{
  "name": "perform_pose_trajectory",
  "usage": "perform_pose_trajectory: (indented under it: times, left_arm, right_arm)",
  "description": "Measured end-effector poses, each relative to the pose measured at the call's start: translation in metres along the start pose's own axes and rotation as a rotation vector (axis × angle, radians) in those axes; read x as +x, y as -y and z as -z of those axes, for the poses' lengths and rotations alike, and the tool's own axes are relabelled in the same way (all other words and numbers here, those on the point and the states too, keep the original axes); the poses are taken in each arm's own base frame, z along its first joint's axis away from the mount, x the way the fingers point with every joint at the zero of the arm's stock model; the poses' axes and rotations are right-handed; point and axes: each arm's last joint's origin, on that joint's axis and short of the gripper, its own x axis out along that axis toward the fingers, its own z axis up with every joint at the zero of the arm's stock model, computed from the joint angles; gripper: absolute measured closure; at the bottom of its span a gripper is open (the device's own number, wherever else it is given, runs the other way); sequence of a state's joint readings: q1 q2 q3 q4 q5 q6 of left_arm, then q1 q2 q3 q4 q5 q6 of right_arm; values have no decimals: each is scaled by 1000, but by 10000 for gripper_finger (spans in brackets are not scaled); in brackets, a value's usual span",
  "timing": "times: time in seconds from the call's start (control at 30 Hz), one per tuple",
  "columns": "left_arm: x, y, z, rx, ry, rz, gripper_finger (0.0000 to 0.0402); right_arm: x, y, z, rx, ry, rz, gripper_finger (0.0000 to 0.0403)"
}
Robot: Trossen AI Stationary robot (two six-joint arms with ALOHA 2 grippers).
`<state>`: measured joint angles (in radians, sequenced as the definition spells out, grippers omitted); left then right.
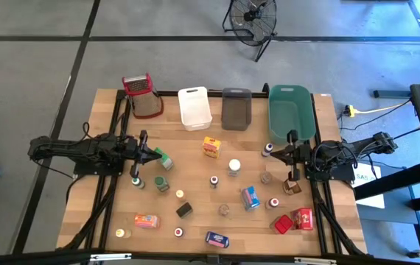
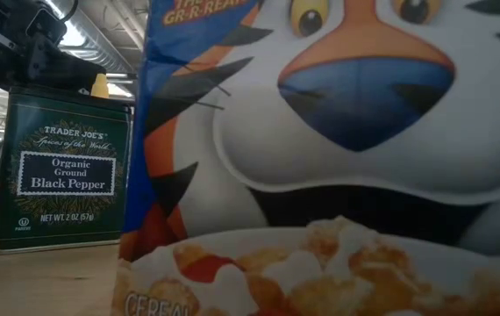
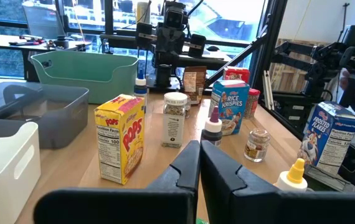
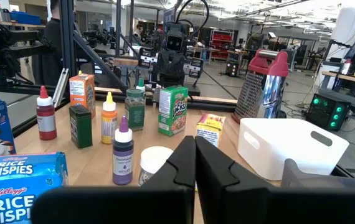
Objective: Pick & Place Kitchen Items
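Left pincer [image 1: 155,156] clenched and empty over the surface [image 1: 195,140], right pincer [image 1: 275,153] clenched and empty opposite, kitchen items [image 1: 211,147] scattered on the surface between and beside both pincers.

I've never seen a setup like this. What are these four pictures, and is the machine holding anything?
It is a robot with two dark arms at a wooden table. One picture looks straight down from above; one sits at table height, nearly blocked by a cereal box beside a pepper tin; two come from cameras on the wrists. The left gripper and right gripper are both shut and hold nothing. Small food boxes, bottles and jars are scattered about, such as a yellow box. At the far edge stand a grater and white, grey and green tubs.
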<state>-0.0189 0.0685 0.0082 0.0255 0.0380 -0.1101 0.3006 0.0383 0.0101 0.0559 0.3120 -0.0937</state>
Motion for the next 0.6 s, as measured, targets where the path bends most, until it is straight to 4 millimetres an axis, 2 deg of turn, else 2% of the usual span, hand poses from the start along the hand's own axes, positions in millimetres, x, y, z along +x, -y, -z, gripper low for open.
perform_pose_trajectory:
  times: [0.6]
  left_arm:
    - [0,0,0,0,0,0,395]
  right_arm:
    - [0,0,0,1,4,0,398]
